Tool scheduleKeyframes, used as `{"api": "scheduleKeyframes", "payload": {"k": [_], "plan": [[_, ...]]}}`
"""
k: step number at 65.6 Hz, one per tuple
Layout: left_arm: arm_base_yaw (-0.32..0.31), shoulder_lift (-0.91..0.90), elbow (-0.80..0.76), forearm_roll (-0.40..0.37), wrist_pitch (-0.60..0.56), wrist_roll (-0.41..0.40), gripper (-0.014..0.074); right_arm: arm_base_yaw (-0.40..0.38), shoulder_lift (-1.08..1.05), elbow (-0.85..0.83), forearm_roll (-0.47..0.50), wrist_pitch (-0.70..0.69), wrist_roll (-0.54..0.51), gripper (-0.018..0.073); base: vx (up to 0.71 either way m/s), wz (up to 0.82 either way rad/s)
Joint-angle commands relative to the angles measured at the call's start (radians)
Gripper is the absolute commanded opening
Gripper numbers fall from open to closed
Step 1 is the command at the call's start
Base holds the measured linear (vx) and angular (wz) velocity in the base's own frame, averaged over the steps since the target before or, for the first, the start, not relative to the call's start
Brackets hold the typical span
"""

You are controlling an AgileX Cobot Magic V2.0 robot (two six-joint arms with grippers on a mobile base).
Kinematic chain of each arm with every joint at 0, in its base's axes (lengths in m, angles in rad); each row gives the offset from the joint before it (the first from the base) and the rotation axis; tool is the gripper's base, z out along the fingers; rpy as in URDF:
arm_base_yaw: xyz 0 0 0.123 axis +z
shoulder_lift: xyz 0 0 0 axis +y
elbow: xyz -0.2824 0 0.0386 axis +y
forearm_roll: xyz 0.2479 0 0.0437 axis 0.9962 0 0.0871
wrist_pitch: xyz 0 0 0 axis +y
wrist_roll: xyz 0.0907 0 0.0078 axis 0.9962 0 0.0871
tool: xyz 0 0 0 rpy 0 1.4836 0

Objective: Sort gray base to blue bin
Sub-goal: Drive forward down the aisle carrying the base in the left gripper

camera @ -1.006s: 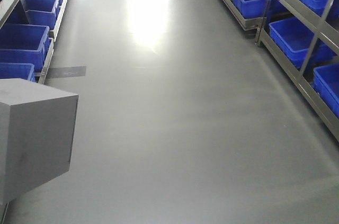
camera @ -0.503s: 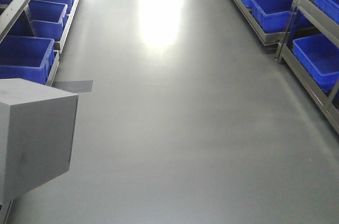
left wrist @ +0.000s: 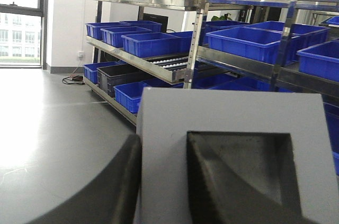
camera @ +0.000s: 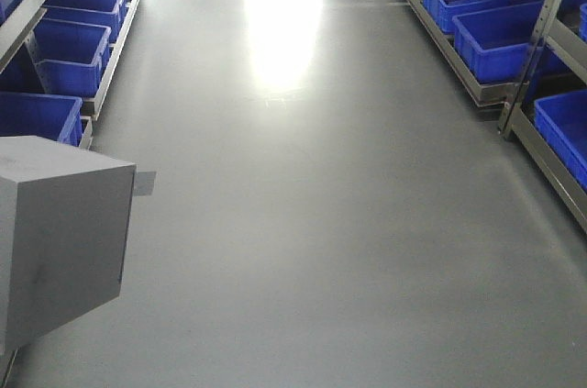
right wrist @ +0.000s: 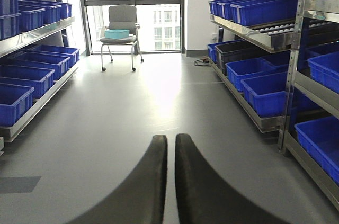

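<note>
Low on the left, the gray base [camera: 60,232] hangs above the floor [camera: 321,223]. The left pincer [left wrist: 163,147] is clamped on its wall, one finger inside the recess! The right pincer [right wrist: 170,144] is pinched narrow, holding nothing. Blue bins [camera: 500,35] fill the right-hand rack [camera: 535,49].

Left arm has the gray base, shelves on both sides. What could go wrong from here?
The left gripper pinches just one wall of the gray base, one finger in its recess; a jolt might tip it loose. In the front view it juts out near the left rack and might clip it.
</note>
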Motion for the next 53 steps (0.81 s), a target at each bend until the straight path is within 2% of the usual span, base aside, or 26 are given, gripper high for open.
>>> {"api": "scheduleKeyframes", "payload": {"k": [1,53], "plan": [[-0.002,0.009,-0.030,-0.009,-0.113,-0.004,-0.0005,-0.004,-0.008,0.001,-0.006,-0.074,-0.007,-0.0004,0.42,0.03],[-0.002,0.009,-0.030,-0.009,-0.113,-0.004,-0.0005,-0.004,-0.008,0.001,-0.006,-0.074,-0.007,-0.0004,0.39,0.06]]}}
